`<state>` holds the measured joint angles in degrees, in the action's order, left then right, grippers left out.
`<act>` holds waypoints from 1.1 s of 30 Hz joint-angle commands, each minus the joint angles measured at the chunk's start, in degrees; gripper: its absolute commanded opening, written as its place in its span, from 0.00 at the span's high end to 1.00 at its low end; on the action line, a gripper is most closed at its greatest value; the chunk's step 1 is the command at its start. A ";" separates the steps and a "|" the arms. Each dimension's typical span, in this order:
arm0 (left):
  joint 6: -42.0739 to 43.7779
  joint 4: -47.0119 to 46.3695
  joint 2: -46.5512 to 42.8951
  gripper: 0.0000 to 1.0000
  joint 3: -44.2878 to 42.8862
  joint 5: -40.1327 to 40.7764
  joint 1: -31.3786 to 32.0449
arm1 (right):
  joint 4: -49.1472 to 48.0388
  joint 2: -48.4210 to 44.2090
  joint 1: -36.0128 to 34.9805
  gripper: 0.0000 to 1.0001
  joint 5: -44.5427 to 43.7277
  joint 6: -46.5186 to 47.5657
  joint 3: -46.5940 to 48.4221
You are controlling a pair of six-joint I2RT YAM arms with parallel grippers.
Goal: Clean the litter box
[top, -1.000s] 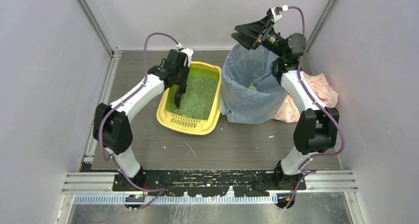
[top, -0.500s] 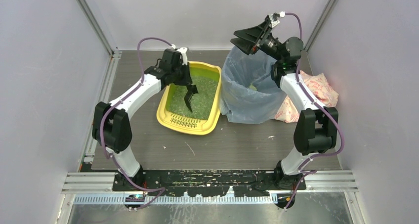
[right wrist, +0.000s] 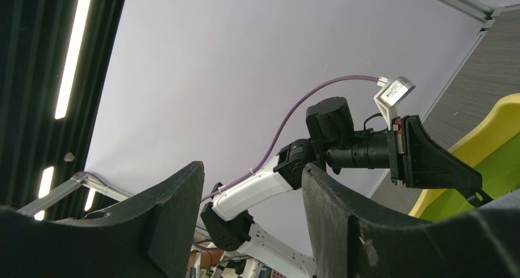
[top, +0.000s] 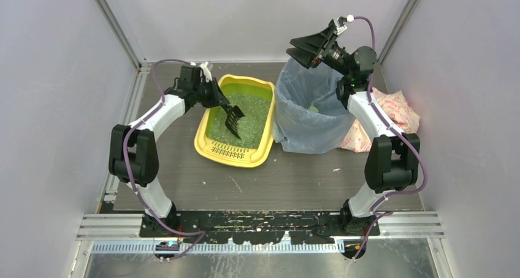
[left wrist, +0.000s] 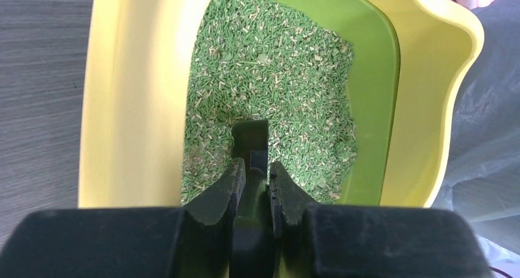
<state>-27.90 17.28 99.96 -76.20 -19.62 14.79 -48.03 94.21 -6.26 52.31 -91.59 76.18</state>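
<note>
The litter box (top: 239,161) is a shallow yellow tray on the table's left half, holding green litter (top: 248,115) with a slotted grate at its near end. My left gripper (top: 217,100) hangs over its left rim, shut on the handle of a black slotted scoop (top: 233,119) whose head slants down over the litter. In the left wrist view the scoop handle (left wrist: 251,140) sits between my left gripper's (left wrist: 257,167) fingers above the litter (left wrist: 270,69). My right gripper (top: 295,46) is raised above the bin, open and empty; the right wrist view shows its fingers (right wrist: 251,173) spread apart.
A tall bin lined with a blue bag (top: 309,109) stands right of the litter box, touching it. A pink-and-white patterned bag (top: 395,115) lies behind the right arm. A few crumbs (top: 235,183) lie on the dark tabletop. Grey walls close in on both sides.
My left arm has tilted its gripper over the box's left rim, turning the scoop so its head slants toward the box's middle. The right gripper dropped slightly, then held still.
</note>
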 commanded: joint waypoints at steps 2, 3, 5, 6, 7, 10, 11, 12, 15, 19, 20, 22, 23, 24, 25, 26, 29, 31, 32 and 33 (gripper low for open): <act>-5.04 -5.23 -0.83 1.00 0.94 -9.76 -1.71 | -2.20 -2.11 -0.33 0.35 -0.70 1.05 0.76; -5.50 -5.42 -0.76 1.00 0.90 -10.52 -1.98 | -2.12 -2.04 -0.33 0.35 -0.68 1.13 0.67; -6.09 -5.86 -0.61 1.00 0.89 -11.56 -2.47 | -1.94 -1.97 -0.42 0.35 -0.40 1.36 0.64; -6.33 -6.00 -0.64 1.00 0.93 -12.03 -2.67 | -1.67 -2.03 -0.32 0.35 -0.42 1.72 0.65; -6.70 -6.27 -0.65 1.00 1.01 -12.55 -2.88 | -1.15 -2.02 -0.41 0.35 -0.50 2.08 0.65; -7.93 -7.78 -0.75 1.00 1.85 -13.78 -3.80 | -0.82 -2.04 -0.42 0.35 -0.55 2.37 0.80; -7.98 -7.87 -0.81 1.00 1.93 -14.00 -4.06 | -0.82 -1.98 -0.42 0.35 -0.59 2.38 0.91; -7.84 -7.82 -0.94 1.00 2.00 -14.12 -4.28 | -0.80 -1.95 -0.42 0.35 -0.63 2.38 1.02; -7.78 -7.79 -1.19 1.00 2.03 -14.84 -5.27 | -0.75 -1.90 -0.44 0.35 -0.79 2.38 1.58; -8.00 -7.98 -1.54 1.00 1.94 -16.07 -7.06 | -0.49 -1.51 -0.41 0.35 -0.98 2.52 2.74; -8.11 -8.11 -1.66 1.00 1.88 -16.37 -7.57 | -0.41 -1.35 -0.42 0.35 -1.06 2.52 2.89; -8.17 -8.38 -1.89 1.00 1.93 -17.36 -8.78 | -0.27 -1.13 -0.37 0.35 -1.07 2.56 3.19; -8.48 -8.80 -2.03 1.00 2.06 -18.00 -9.54 | -0.25 -1.04 -0.41 0.35 -1.07 2.56 3.28; -9.01 -9.67 -2.17 1.00 2.35 -19.20 -10.31 | -0.22 -0.93 -0.42 0.35 -1.07 2.55 3.33; -10.15 -10.61 -2.29 1.00 2.70 -20.00 -11.06 | -0.16 -0.90 -0.42 0.35 -1.07 2.60 3.34; -11.06 -11.56 -2.46 1.00 3.05 -20.94 -11.72 | -0.16 -0.69 -0.42 0.35 -1.05 2.52 3.41; -13.16 -13.88 -2.89 1.00 3.66 -22.94 -12.66 | -0.07 0.07 -0.58 0.35 -0.83 2.48 4.00; -14.81 -15.91 -3.23 1.00 4.00 -24.15 -12.89 | -0.09 0.49 -0.68 0.35 -0.73 2.32 4.58; -15.99 -16.88 -3.36 1.00 4.54 -24.81 -12.93 | -0.05 0.72 -0.72 0.35 -0.60 2.30 4.93; -17.41 -19.29 -3.40 1.00 5.09 -25.52 -13.06 | -0.05 0.87 -0.76 0.35 -0.49 2.22 5.20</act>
<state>-40.18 6.81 99.96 -72.29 -39.79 2.26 -46.19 94.67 -6.48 51.94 -90.08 77.80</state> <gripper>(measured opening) 0.157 0.649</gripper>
